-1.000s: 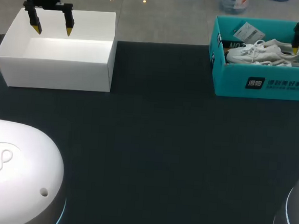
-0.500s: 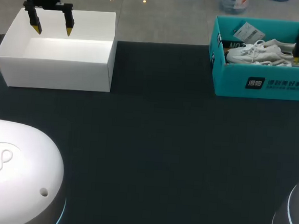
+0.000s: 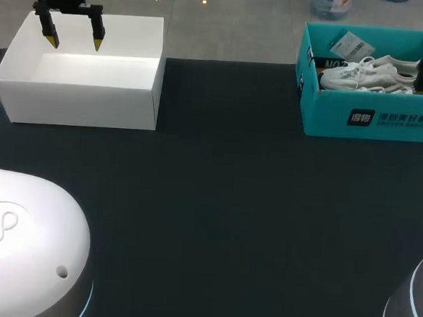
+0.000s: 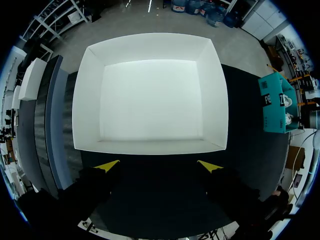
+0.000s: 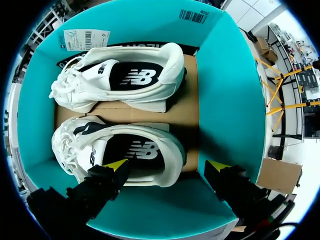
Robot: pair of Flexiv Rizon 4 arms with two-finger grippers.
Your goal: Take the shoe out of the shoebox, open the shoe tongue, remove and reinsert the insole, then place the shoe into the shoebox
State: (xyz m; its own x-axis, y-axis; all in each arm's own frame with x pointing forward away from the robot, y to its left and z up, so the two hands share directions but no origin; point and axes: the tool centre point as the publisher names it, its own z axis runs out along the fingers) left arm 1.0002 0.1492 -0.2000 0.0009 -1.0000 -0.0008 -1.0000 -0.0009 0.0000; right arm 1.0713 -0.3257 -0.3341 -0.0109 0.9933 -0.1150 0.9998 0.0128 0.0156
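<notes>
- The teal shoebox (image 3: 374,119) stands at the far right corner of the dark worktop (image 3: 223,203), open at the top.
- Two white shoes lie side by side in it on a brown cardboard liner (image 5: 189,107), both with their toes toward the worktop's left side and their heels toward its right edge.
- The nearer shoe (image 5: 125,150) lies along the box's near wall, and the farther shoe (image 5: 125,75) lies along its far wall. Each shows a black insole through its opening.
- A white paper tag (image 5: 86,39) lies in the box's far left corner, beyond the toe of the farther shoe.
- The right gripper (image 5: 169,164) is lowered into the right end of the shoebox, over the heel of the nearer shoe.
- Its fingers are spread apart and clamp nothing. One yellow tip is over the black insole just inside the collar. The other tip is past the heel, in front of the box's teal right wall.
- Whether either tip touches the shoe cannot be told.
- A white box (image 3: 77,105), open at the top, stands at the far left corner of the worktop, well apart from the shoebox.
- The left gripper (image 3: 75,44) hangs high above the white box's near edge. Its fingers are apart, with nothing between them.
- In the left wrist view the white box's near rim lies just ahead of the two yellow tips.
</notes>
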